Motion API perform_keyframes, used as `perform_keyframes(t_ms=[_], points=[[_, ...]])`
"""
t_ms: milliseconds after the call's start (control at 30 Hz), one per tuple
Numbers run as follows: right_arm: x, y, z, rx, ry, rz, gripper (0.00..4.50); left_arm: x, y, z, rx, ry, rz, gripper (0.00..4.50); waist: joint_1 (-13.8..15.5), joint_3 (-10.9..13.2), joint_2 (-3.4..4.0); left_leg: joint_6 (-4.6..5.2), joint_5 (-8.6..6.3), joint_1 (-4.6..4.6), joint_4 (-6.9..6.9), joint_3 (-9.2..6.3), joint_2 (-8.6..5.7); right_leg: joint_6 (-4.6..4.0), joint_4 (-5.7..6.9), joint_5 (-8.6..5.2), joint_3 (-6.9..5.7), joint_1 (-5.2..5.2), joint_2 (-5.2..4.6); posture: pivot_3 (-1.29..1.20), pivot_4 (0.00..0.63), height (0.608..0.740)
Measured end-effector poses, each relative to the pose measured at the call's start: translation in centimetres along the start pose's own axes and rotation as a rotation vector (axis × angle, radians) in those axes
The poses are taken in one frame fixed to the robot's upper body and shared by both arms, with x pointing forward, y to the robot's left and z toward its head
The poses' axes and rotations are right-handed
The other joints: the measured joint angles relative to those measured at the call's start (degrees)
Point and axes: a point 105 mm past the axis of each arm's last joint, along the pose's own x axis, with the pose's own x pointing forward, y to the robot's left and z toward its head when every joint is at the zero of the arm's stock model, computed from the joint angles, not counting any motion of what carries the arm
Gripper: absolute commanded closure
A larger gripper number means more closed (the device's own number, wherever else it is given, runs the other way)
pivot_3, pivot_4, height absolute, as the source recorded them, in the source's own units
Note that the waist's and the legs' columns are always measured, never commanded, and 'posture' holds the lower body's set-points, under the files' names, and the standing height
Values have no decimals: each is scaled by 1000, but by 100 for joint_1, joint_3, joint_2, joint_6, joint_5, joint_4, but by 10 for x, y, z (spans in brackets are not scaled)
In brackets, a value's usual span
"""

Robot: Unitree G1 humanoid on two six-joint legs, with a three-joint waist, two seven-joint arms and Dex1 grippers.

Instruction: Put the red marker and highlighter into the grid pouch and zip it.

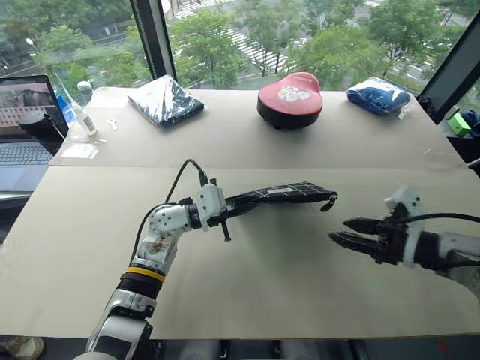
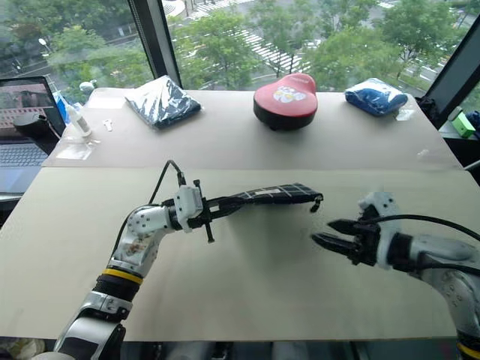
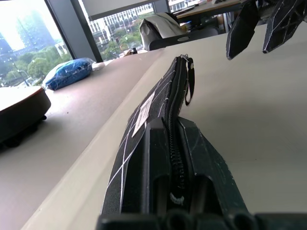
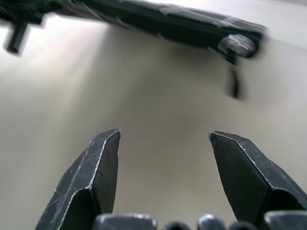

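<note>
Black with white grid lines, the grid pouch [image 1: 281,193] hangs level above the tabletop [image 1: 262,277], clamped at 1 end by the left claw [image 1: 225,206], while the right claw [image 1: 352,232] sits open just beyond the pouch's strap end.

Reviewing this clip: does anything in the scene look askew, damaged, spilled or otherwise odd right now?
Nothing looks damaged or spilled. The one unusual sight is the grid pouch, held off the table edge-up by the shut left gripper, its zipper strap dangling at the far end. The right gripper stands open beside it, holding nothing.
</note>
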Motion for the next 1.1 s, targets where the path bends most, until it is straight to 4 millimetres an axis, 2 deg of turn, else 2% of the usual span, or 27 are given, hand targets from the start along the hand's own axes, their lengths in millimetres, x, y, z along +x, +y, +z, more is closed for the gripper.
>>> perform_keyframes(t_ms=[67,100,167,233,367,400,467,533,600,667,733,867,1100], points=[[-13,-5,-11,4,15,-39,1099,-4,-3,-3,-7,7,-39,3407,9,0,0,0,0,2,1,1,-1,0,2,0,2,3,-1,0,150,740],[-17,-9,-13,4,15,-58,1099,-5,-5,-4,-13,8,-60,3197,2,0,0,0,0,3,3,2,-1,0,4,0,5,3,-1,0,150,740],[-22,-15,-12,-1,-6,-85,1099,-4,-14,-4,-30,1,-130,2421,-5,0,0,0,0,6,4,4,0,1,4,0,7,6,-1,0,150,740],[-23,-19,-12,-13,-22,-109,1099,-4,-24,-2,-48,-4,-218,1749,-3,0,0,0,0,7,4,3,2,1,4,0,5,5,1,0,150,740],[-21,-22,-12,-19,-27,-120,1099,-5,-30,-3,-76,1,-255,296,1,0,0,0,0,6,4,2,1,0,3,0,6,6,0,0,150,740],[-21,-22,-13,-18,-26,-119,1099,-5,-30,-1,-97,-6,-252,117,1,0,0,0,0,5,4,2,1,0,3,0,6,6,0,0,150,740],[-19,-22,-13,-22,-28,-113,1099,-9,-29,4,-160,-19,-242,117,0,1,0,0,0,5,4,2,2,1,4,0,7,5,-1,0,150,740],[-18,-26,-14,-16,-34,-113,1099,-24,-24,12,-269,-14,-220,117,-25,1,-1,0,0,6,4,-1,8,1,5,-1,7,2,5,0,150,740],[-20,-36,-15,11,-49,-132,1099,-40,-6,17,-369,13,-108,117,-41,2,-1,-1,1,5,4,-3,8,2,6,-2,8,1,5,0,150,740],[-22,-52,-8,18,-94,-178,1099,-67,26,17,-441,73,129,117,-77,3,1,-1,1,21,2,-2,7,5,7,-4,11,12,4,0,150,740],[-21,-61,-1,14,-130,-206,1099,-86,37,10,-492,133,270,117,-89,3,1,-1,0,32,-4,-3,5,10,5,-7,9,27,4,0,150,740],[-15,-76,8,32,-171,-233,1099,-135,28,-12,-671,255,425,117,-146,3,0,-5,2,32,-10,-4,3,9,4,-8,9,23,5,0,150,740],[15,-86,14,38,-158,-183,1099,-179,19,-9,-679,303,603,117,-131,5,4,-10,3,31,-12,-7,1,5,2,-8,12,19,-3,0,150,740]])
